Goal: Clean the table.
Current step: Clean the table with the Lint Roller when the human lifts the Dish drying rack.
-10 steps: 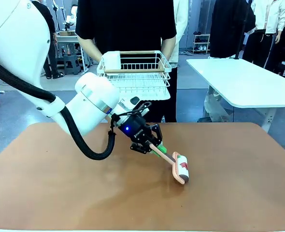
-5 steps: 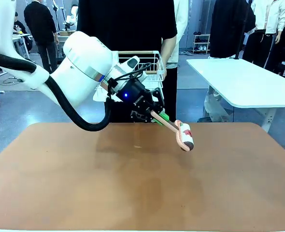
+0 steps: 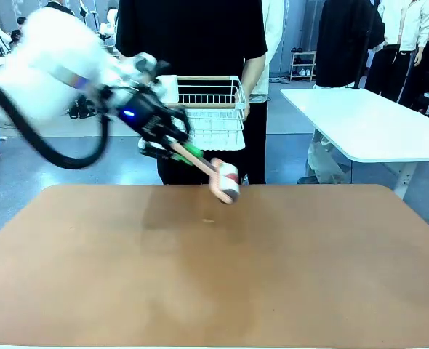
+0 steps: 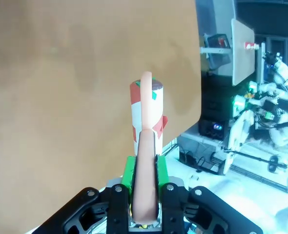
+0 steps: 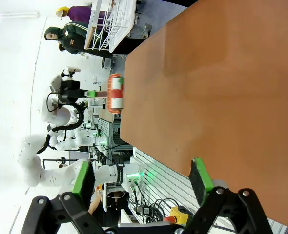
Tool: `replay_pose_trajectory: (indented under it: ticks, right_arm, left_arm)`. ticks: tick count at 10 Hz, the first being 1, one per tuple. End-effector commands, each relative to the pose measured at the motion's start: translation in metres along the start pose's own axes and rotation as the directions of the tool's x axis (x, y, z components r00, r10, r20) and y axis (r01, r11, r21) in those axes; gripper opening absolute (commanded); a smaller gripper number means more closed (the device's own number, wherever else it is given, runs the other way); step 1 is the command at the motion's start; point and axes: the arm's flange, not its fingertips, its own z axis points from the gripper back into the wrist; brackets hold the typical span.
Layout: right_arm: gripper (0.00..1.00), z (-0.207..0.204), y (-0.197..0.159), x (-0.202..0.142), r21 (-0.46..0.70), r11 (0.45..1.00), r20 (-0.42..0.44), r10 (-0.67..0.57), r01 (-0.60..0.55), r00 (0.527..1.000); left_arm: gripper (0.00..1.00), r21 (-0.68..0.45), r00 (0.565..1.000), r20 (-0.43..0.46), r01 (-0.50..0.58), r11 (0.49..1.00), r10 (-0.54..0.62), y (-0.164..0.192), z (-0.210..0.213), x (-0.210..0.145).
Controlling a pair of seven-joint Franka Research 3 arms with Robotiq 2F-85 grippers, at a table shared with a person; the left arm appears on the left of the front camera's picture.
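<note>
The bench [image 3: 287, 276] has a smooth, flat, reddish-brown top with round corners, and it fills the near part of the front view. A tiny speck [image 3: 208, 220] lies on it near the far edge. Above that far edge, off the top, hangs a lint roller [image 3: 226, 181]: a small white drum with red marks on a long pink handle. The left end effector [image 3: 172, 142] is black with green pads and is closed tight on that handle. Behind it a person in a black shirt holds a white wire rack [image 3: 207, 109]. The right end effector [image 5: 141, 178] is wide open with nothing in it, over a bench edge.
</note>
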Motion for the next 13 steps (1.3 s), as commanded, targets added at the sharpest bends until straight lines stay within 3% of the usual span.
replay_pose_trajectory:
  ticks: [1, 4, 7, 10, 13]
  right_arm:
    - [1.00, 0.001, 0.003, 0.000, 0.015, 1.000, 0.004, 0.008, -0.008, 1.000]
    - [1.00, 0.001, 0.003, 0.000, 0.015, 1.000, 0.004, 0.008, -0.008, 1.000]
    - [1.00, 0.001, 0.003, 0.000, 0.015, 1.000, 0.004, 0.008, -0.008, 1.000]
    - [1.00, 0.001, 0.003, 0.000, 0.015, 1.000, 0.004, 0.008, -0.008, 1.000]
    - [1.00, 0.001, 0.003, 0.000, 0.015, 1.000, 0.004, 0.008, -0.008, 1.000]
  left_arm:
    - [0.21, -0.017, 0.999, 0.034, 0.033, 0.999, -0.032, 0.051, 0.089, -0.032]
    - [0.21, 0.023, 0.993, 0.114, 0.008, 1.000, -0.011, 0.131, 0.180, -0.052]
    - [0.21, 0.039, 0.985, 0.159, -0.071, 0.997, 0.064, 0.191, 0.216, -0.068]
    - [0.21, 0.075, 0.981, 0.191, -0.060, 0.995, 0.045, 0.198, 0.220, -0.072]
    - [0.21, 0.039, 0.981, 0.173, -0.095, 0.995, 0.087, 0.204, 0.224, -0.071]
